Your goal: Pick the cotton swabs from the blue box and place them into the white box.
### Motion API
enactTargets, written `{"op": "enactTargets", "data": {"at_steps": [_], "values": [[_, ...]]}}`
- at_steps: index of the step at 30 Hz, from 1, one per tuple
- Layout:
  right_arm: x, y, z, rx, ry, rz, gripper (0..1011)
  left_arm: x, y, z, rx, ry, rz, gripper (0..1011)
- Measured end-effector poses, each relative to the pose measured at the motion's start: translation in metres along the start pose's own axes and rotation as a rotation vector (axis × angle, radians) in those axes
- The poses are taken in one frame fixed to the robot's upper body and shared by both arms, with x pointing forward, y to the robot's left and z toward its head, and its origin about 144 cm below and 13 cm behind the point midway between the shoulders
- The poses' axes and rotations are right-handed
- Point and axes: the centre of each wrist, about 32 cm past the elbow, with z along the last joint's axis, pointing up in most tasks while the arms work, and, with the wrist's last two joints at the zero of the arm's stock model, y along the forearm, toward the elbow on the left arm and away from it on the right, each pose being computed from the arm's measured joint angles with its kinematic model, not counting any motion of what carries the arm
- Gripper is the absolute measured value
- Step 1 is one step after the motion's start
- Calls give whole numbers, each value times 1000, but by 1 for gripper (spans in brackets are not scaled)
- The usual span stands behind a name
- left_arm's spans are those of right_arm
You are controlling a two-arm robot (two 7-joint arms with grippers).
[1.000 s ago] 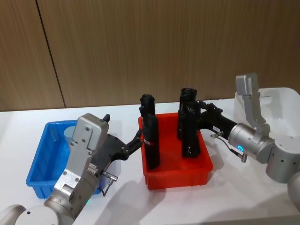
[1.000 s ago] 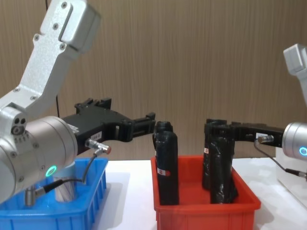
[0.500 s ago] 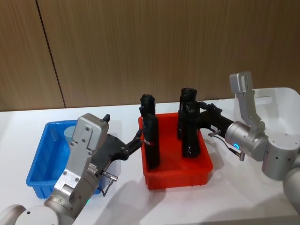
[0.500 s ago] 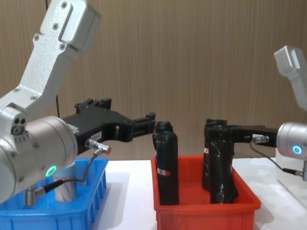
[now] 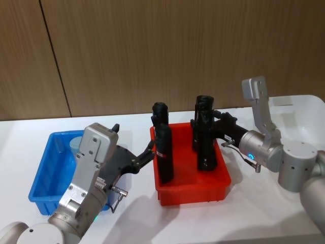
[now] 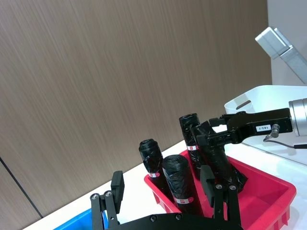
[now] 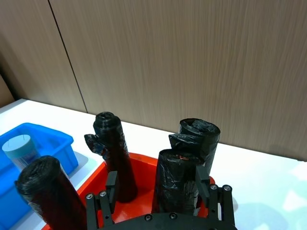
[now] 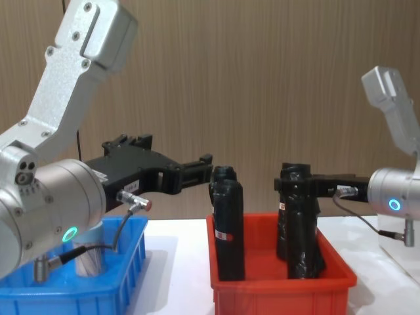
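Brown wood panelling backs the white worktop. A clear, grey-lidded jar of cotton swabs [image 5: 76, 145] stands in the shallow blue plastic box [image 5: 43, 180] at the worktop's left end. The left gripper [image 8: 197, 172], fingers parted and empty, hovers over the box's right rim; it should back up and descend vertically. The right gripper [image 5: 219, 126], also spread, reaches among black cylinders [image 5: 205, 134] in the red bin [image 5: 190, 195], beside the white box [image 5: 304, 109].

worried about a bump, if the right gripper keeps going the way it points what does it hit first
Most likely the black cylinders standing in the red bin: the right gripper points straight at them, fingers open on either side, though exact depth is unclear.
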Motion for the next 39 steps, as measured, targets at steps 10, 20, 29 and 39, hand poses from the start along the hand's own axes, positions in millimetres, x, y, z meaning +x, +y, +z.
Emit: {"op": "enactTargets", "data": {"at_steps": [10,20,29,39], "values": [[0,10,-2,-28,-10,-16,1001,0,0,0,0,0,0,1004],[3,19,-6,-62,-23,-39,1001,0,0,0,0,0,0,1004],[4,23,-8,-75,-33,-49,868,0,0,0,0,0,0,1004],[6,25,-9,-58,-42,-52,610,0,0,0,0,0,0,1004]]}}
